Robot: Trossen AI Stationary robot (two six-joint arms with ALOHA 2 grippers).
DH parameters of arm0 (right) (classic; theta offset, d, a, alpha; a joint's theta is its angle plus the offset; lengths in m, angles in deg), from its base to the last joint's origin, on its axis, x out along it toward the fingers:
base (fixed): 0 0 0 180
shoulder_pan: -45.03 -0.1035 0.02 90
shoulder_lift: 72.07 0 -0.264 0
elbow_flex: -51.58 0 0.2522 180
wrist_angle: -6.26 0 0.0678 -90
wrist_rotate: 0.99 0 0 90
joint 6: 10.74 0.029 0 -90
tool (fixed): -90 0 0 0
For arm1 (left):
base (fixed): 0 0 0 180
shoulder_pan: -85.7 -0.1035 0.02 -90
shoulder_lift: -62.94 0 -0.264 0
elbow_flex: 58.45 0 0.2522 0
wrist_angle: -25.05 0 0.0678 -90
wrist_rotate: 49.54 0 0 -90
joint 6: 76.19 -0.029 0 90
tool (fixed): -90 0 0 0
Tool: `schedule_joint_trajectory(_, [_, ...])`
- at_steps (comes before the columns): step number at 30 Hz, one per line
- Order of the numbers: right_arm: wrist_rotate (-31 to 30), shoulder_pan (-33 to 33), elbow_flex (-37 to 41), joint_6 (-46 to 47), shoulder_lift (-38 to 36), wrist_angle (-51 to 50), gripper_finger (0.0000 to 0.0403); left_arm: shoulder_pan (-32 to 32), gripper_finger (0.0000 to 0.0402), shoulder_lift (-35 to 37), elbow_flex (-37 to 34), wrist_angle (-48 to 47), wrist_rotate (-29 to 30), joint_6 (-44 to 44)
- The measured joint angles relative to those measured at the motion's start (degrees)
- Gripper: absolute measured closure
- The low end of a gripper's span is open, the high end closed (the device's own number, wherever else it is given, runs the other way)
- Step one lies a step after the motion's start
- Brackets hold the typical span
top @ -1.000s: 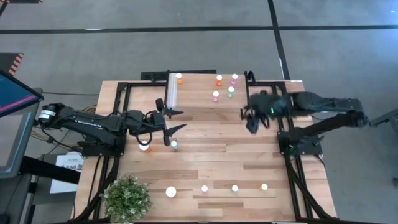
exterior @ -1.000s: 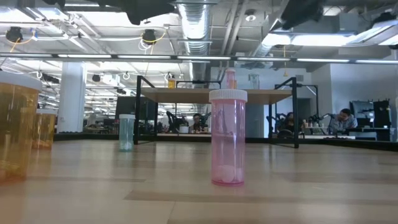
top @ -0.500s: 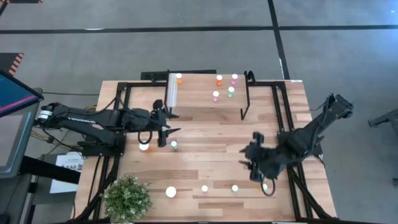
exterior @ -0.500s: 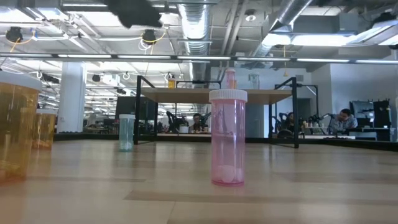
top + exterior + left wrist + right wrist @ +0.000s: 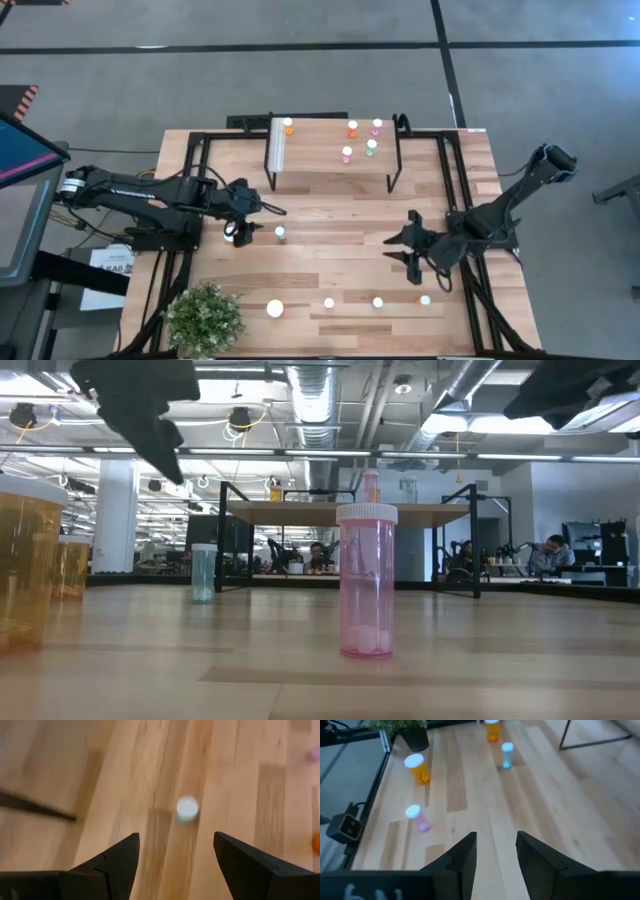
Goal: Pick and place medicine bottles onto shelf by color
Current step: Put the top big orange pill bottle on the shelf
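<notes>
We list: left end effector wide above a green bottle, right end effector wide, empty; a skewed descent could topple the bottle.

A small potted plant stands at the lower left of the wooden tabletop. In the low view, people sit at desks at far right.

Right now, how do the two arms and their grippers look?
Both arms are dark, almost black, jointed links with cables alongside. The left gripper and right gripper each have two matte black, wedge-shaped fingers. White lettering marks the left arm; what it says cannot be read.
</notes>
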Motion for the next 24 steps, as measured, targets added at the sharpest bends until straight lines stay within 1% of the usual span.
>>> schedule_joint_trajectory(3, [0.1,1.9,0.4,-2.5,-2.1,0.5,0.0245,-1.8,0.0153,-0.8,1.0,-4.2,-1.7,1.9])
schedule_joint_trajectory(6, [0.0,3.2,0.4,-5.2,-2.9,2.4,0.0246,-3.0,0.0152,-1.4,1.1,-10.9,-2.2,4.5])
schedule_joint_trajectory(10, [0.1,3.7,0.4,-8.0,-2.3,4.4,0.0246,-3.7,0.0152,-2.9,0.3,-17.6,-0.9,8.4])
schedule_joint_trajectory(14, [0.1,3.6,0.4,-8.5,-0.4,5.1,0.0246,-3.0,0.0152,-3.8,-0.6,-23.6,-2.3,12.2])
schedule_joint_trajectory(16, [0.1,3.6,0.4,-8.9,0.5,4.8,0.0246,-2.6,0.0152,-3.7,-0.6,-24.2,-2.9,13.8])
schedule_joint_trajectory(19, [0.1,3.6,0.4,-9.0,1.8,5.2,0.0246,-2.0,0.0148,-3.6,-0.6,-24.2,-5.5,13.9])
schedule_joint_trajectory(24, [0.1,3.7,0.4,-9.1,2.5,5.3,0.0246,-0.9,0.0121,-3.7,-0.6,-24.1,-7.3,13.4])
